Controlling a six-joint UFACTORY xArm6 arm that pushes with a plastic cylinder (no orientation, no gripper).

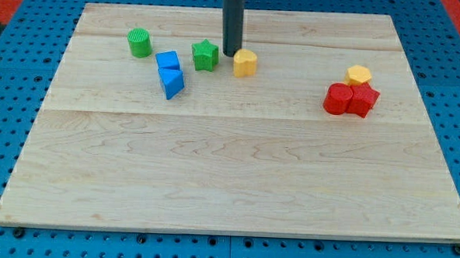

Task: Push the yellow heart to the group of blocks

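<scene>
The yellow heart [245, 63] lies on the wooden board [236, 176] near the view's top, a little right of centre. My tip [232, 54] stands just left of the heart and slightly above it, touching or nearly touching its upper left edge. Left of the tip sit a green star [205, 55], a blue cube [168, 61], a blue triangular block [171, 83] and a green cylinder [140, 43]. At the view's right a yellow hexagon [358, 75], a red cylinder [339, 99] and a red block [363, 100] sit packed together.
The board lies on a blue pegboard surface [4, 135] that shows on all sides. The rod rises out of the view's top edge.
</scene>
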